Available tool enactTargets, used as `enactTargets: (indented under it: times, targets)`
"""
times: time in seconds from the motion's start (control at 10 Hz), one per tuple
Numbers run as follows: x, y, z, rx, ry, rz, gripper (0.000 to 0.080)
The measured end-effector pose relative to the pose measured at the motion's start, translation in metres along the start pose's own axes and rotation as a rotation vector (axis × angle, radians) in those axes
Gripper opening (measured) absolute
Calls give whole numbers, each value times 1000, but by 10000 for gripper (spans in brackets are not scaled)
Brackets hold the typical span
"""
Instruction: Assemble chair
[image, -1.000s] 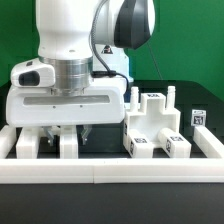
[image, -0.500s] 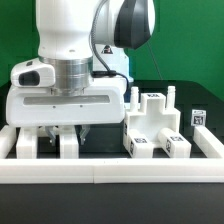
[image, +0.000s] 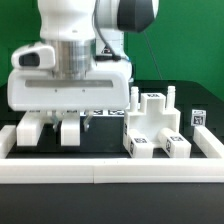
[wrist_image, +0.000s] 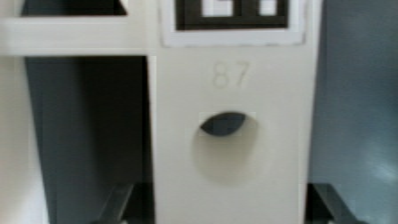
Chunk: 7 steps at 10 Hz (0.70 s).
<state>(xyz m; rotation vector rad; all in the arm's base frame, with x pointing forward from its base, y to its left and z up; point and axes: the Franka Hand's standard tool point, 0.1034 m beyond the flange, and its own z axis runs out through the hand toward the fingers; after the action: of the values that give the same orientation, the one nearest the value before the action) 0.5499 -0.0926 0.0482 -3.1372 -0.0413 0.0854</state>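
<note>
My gripper (image: 58, 116) hangs on the exterior view's left and is shut on a white legged chair piece (image: 52, 130). That piece is lifted just off the black table, its two blocky legs pointing toward the camera. In the wrist view the same piece (wrist_image: 222, 120) fills the gap between the dark fingers (wrist_image: 128, 205); it shows a round hole, an embossed number and a square tag near its far end. A partly joined chair block (image: 152, 125) with upright posts and two front tags stands on the exterior view's right, apart from the gripper.
A long low white border rail (image: 110, 170) runs along the front and up both sides of the work area. A small tagged white part (image: 198, 117) sits at the far right. A green wall is behind.
The gripper has risen with the legged piece still in its grip; the piece's legs now sit higher above the front rail than before. The chair block on the right has not moved.
</note>
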Motion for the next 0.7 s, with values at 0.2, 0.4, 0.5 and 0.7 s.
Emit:
enactTargets:
  times: [0.2,0.4,0.5,0.7]
  targets:
    - [3,-4,-16,10,6,18,288]
    - [7,-12,-42,28,12,11,288]
    - [10,-19,-53,33,19,8,288]
    - [13,-26,-57,34,25,-6,289]
